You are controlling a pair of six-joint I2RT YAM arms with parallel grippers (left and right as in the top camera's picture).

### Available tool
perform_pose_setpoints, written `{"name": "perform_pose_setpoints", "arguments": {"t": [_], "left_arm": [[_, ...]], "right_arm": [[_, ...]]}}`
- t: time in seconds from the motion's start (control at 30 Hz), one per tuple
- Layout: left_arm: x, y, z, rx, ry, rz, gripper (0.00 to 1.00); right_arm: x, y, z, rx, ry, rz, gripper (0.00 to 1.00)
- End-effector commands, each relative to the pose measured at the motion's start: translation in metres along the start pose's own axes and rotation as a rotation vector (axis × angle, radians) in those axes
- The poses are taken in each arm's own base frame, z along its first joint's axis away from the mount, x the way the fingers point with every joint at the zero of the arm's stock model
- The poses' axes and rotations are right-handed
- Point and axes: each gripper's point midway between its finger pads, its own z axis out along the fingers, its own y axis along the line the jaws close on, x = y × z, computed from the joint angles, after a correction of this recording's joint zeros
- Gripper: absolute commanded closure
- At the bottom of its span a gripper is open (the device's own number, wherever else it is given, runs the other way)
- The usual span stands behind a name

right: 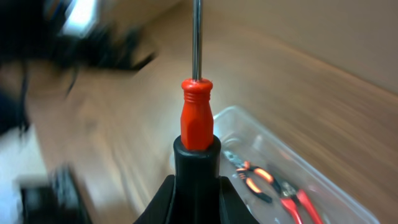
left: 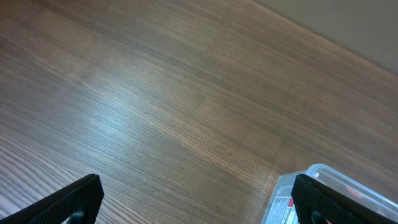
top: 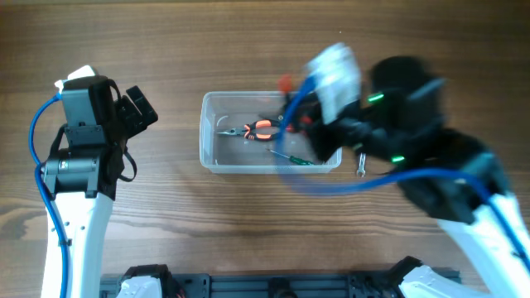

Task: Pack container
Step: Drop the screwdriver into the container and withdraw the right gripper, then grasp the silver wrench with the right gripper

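The clear plastic container (top: 217, 157) sits mid-table and holds orange-handled pliers (top: 251, 131) and a green-handled tool (top: 291, 157). My right gripper (top: 300, 112) hovers over the container's right end, blurred by motion. It is shut on a screwdriver (right: 196, 127) with an orange and black handle, its shaft pointing up in the right wrist view, with the container (right: 249, 127) and pliers (right: 260, 180) below. My left gripper (top: 139, 109) is open and empty, left of the container. A container corner (left: 320, 171) shows in the left wrist view.
A small silver wrench (top: 361, 163) lies on the wood table just right of the container. A blue cable (top: 364, 184) loops from the right arm over the container's front right corner.
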Motion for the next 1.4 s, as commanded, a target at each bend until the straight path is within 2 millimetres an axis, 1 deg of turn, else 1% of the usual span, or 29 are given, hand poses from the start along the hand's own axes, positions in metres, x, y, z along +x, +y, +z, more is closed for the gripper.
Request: {"name": "perform_pose_setpoints", "arguments": {"t": [0.0, 0.03, 0.17, 0.2, 0.23, 0.3, 0.4, 0.43, 0.53, 0.57, 0.63, 0.67, 0.7, 0.73, 0.8, 0.87, 0.9, 0.93, 0.97, 1.0, 1.03, 1.07, 1.1, 1.13, 1.17, 1.2, 1.27, 1.3, 1.37], "left_arm": [[-0.004, 0.000, -0.001, 0.002, -0.010, -0.015, 0.00], [-0.004, 0.000, -0.001, 0.002, -0.010, -0.015, 0.00], [-0.004, 0.000, -0.001, 0.002, -0.010, -0.015, 0.00], [-0.004, 0.000, -0.001, 0.002, -0.010, -0.015, 0.00], [-0.004, 0.000, -0.001, 0.002, -0.010, -0.015, 0.00], [-0.004, 0.000, -0.001, 0.002, -0.010, -0.015, 0.00], [-0.004, 0.000, -0.001, 0.002, -0.010, -0.015, 0.00], [-0.004, 0.000, -0.001, 0.002, -0.010, -0.015, 0.00], [-0.004, 0.000, -0.001, 0.002, -0.010, -0.015, 0.00], [-0.004, 0.000, -0.001, 0.002, -0.010, -0.015, 0.00], [-0.004, 0.000, -0.001, 0.002, -0.010, -0.015, 0.00], [-0.004, 0.000, -0.001, 0.002, -0.010, -0.015, 0.00], [-0.004, 0.000, -0.001, 0.002, -0.010, -0.015, 0.00], [-0.004, 0.000, -0.001, 0.002, -0.010, -0.015, 0.00], [-0.005, 0.000, -0.001, 0.002, -0.010, -0.015, 0.00], [-0.004, 0.000, -0.001, 0.002, -0.010, -0.015, 0.00], [-0.004, 0.000, -0.001, 0.002, -0.010, -0.015, 0.00], [-0.004, 0.000, -0.001, 0.002, -0.010, -0.015, 0.00], [-0.004, 0.000, -0.001, 0.002, -0.010, -0.015, 0.00], [-0.004, 0.000, -0.001, 0.002, -0.010, -0.015, 0.00], [-0.004, 0.000, -0.001, 0.002, -0.010, -0.015, 0.00], [-0.004, 0.000, -0.001, 0.002, -0.010, -0.015, 0.00], [-0.004, 0.000, -0.001, 0.002, -0.010, -0.015, 0.00], [-0.004, 0.000, -0.001, 0.002, -0.010, -0.015, 0.00], [-0.004, 0.000, -0.001, 0.002, -0.010, -0.015, 0.00], [-0.004, 0.000, -0.001, 0.002, -0.010, -0.015, 0.00], [-0.004, 0.000, -0.001, 0.002, -0.010, -0.015, 0.00], [-0.004, 0.000, -0.001, 0.002, -0.010, -0.015, 0.00], [-0.004, 0.000, -0.001, 0.002, -0.010, -0.015, 0.00]], "right_arm": [[0.060, 0.008, 0.069, -0.036, 0.236, -0.424, 0.96], [0.077, 0.005, 0.088, -0.058, 0.299, -0.497, 0.96], [0.147, -0.014, 0.160, -0.144, 0.537, -0.584, 0.96], [0.163, -0.021, 0.172, -0.144, 0.587, -0.606, 0.96], [0.186, -0.035, 0.188, -0.121, 0.669, -0.627, 0.96], [0.213, -0.059, 0.201, -0.045, 0.781, -0.648, 0.96], [0.239, -0.093, 0.205, 0.077, 0.919, -0.685, 0.96], [0.244, -0.096, 0.206, 0.080, 0.933, -0.681, 0.96], [0.247, -0.086, 0.211, 0.007, 0.903, -0.637, 0.95], [0.248, -0.084, 0.212, -0.001, 0.899, -0.629, 0.70], [0.245, -0.084, 0.212, 0.032, 0.893, -0.589, 0.39], [0.237, -0.087, 0.212, 0.082, 0.879, -0.537, 0.36], [0.224, -0.087, 0.210, 0.118, 0.855, -0.500, 0.36], [0.211, -0.087, 0.207, 0.146, 0.826, -0.471, 0.36], [0.160, -0.088, 0.190, 0.224, 0.693, -0.374, 0.36], [0.105, -0.094, 0.156, 0.315, 0.530, -0.224, 0.34], [0.079, -0.101, 0.133, 0.365, 0.439, -0.128, 0.35], [0.054, -0.114, 0.099, 0.428, 0.331, -0.010, 0.31], [0.037, -0.134, 0.061, 0.500, 0.232, 0.123, 0.30], [0.031, -0.148, 0.040, 0.543, 0.185, 0.199, 0.30], [0.031, -0.169, 0.011, 0.602, 0.135, 0.317, 0.30], [0.036, -0.184, -0.008, 0.639, 0.116, 0.395, 0.30], [0.047, -0.201, -0.025, 0.676, 0.116, 0.483, 0.30], [0.059, -0.212, -0.035, 0.700, 0.134, 0.540, 0.31], [0.079, -0.227, -0.045, 0.738, 0.172, 0.609, 0.32], [0.106, -0.240, -0.051, 0.772, 0.241, 0.668, 0.33], [0.155, -0.247, -0.044, 0.778, 0.367, 0.741, 0.32], [0.192, -0.246, -0.030, 0.769, 0.460, 0.774, 0.32], [0.225, -0.242, -0.014, 0.746, 0.533, 0.807, 0.32]]}}
